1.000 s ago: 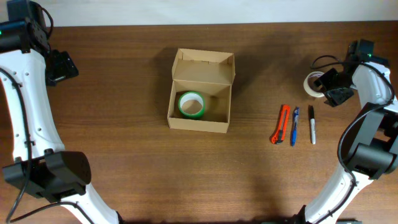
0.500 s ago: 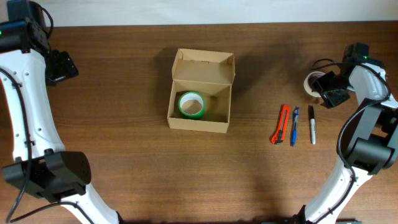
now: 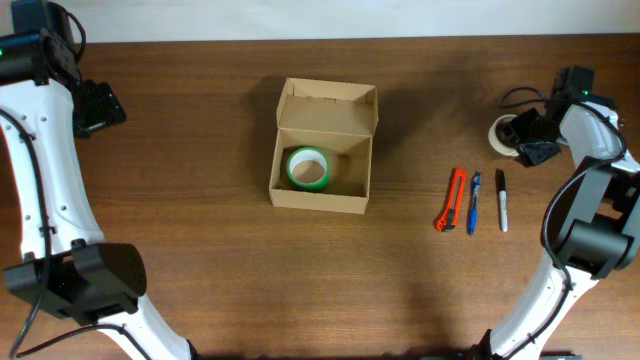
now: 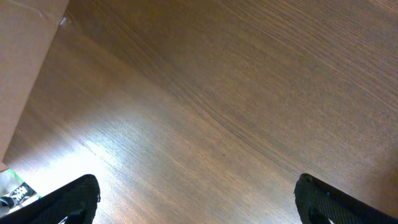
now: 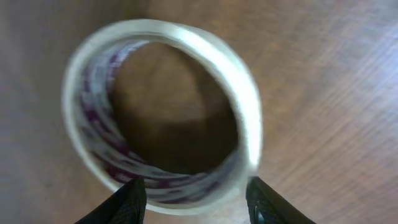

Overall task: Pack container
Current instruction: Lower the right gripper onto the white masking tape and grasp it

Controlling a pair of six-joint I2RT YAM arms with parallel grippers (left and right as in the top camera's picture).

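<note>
The container (image 3: 318, 201) is a tan cardboard box in the middle of the table, its flap lid standing open at the back. A green tape roll (image 3: 308, 168) lies flat inside it. My right gripper (image 3: 520, 139) is at the far right, low over a white tape roll (image 3: 499, 134). In the right wrist view the gripper (image 5: 196, 202) is open, with the near wall of the blurred roll (image 5: 244, 112) between its fingertips. My left gripper (image 3: 100, 106) hovers open and empty over bare wood at the far left (image 4: 196, 202).
An orange utility knife (image 3: 452, 200), a blue pen (image 3: 473, 203) and a black marker (image 3: 501, 200) lie side by side right of the box. A tan cardboard surface (image 4: 25, 62) shows at the left wrist view's top left corner.
My right gripper has shifted slightly down and towards the white tape roll. The left arm, the box and the pens have not moved.
</note>
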